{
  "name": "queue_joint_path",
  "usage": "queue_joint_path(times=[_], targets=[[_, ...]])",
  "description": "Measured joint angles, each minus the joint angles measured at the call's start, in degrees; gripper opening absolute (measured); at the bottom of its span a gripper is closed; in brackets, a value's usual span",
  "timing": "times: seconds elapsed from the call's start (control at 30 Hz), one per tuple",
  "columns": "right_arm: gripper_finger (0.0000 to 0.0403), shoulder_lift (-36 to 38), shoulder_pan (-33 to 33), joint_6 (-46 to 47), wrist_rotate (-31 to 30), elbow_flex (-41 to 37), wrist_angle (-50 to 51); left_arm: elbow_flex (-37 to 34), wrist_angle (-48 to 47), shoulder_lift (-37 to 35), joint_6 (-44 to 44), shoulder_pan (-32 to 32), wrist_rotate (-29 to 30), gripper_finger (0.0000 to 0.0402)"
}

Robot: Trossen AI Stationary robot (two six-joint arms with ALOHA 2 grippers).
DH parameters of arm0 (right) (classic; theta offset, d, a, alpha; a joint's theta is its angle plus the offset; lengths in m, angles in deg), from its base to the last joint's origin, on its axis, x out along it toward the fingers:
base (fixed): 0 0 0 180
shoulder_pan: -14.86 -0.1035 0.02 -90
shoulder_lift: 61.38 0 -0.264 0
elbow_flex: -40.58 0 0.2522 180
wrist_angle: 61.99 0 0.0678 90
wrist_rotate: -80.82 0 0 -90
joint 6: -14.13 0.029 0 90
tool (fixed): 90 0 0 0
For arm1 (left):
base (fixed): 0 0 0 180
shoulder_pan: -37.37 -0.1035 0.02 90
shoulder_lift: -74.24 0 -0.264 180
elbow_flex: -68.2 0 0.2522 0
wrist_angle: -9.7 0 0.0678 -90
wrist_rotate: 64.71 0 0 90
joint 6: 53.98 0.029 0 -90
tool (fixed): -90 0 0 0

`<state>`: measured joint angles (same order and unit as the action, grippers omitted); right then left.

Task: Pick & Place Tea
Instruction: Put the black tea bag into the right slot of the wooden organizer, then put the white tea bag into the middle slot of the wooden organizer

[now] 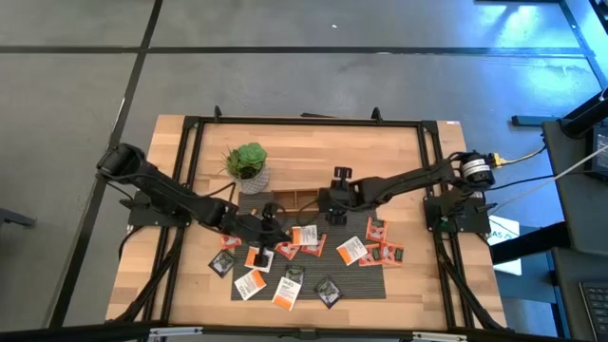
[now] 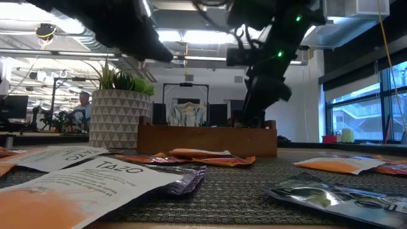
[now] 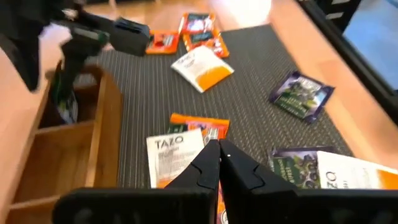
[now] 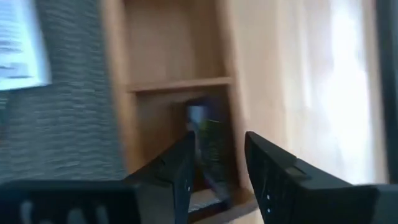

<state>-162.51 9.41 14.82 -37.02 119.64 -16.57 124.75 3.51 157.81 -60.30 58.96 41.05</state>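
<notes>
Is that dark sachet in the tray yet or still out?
In. The right wrist view shows the dark sachet standing in an end compartment of the tray, with the right pincer open around it.

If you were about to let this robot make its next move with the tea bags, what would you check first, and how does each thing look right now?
1. Right gripper open over the wooden tray: ok, fingers apart.
2. Dark sachet in a tray compartment, free of the fingers: cannot tell, it shows between them.
3. Left gripper shut and empty above the mat: ok.
4. Sachets left to pick: ok, a white and orange one lies flat and alone.
5. Potted plant away from both arms: ok.
</notes>
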Motion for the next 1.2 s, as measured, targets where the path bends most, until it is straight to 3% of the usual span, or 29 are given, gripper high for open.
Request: queue_joint_path(times=[0.33, 0.5, 0.6, 0.83, 1.2], targets=[[0.0118, 0.63, 0.78, -1.28, -6.18, 0.02, 0.07, -0.02, 4.96, 7.76, -2.56, -0.77, 1.28, 0.0003], [0.0118, 0.65, 0.09, 0.37, -5.74, 0.35, 0.15, -0.07, 7.61, 11.73, -3.36, -1.56, 0.80, 0.0003], [0.0118, 0.81, -1.58, 2.27, -1.66, 2.43, -0.06, -0.07, 8.13, 13.73, -4.63, -1.88, 0.76, 0.0002], [0.0118, 0.85, -5.40, 18.19, 7.01, 4.76, -3.13, -0.07, 8.78, 16.62, -5.67, -1.81, 0.67, 0.0002], [0.0118, -1.45, -8.67, 41.27, 8.20, -0.16, -7.30, 0.04, 12.33, 22.56, -6.60, -1.81, 0.06, 0.0003]])
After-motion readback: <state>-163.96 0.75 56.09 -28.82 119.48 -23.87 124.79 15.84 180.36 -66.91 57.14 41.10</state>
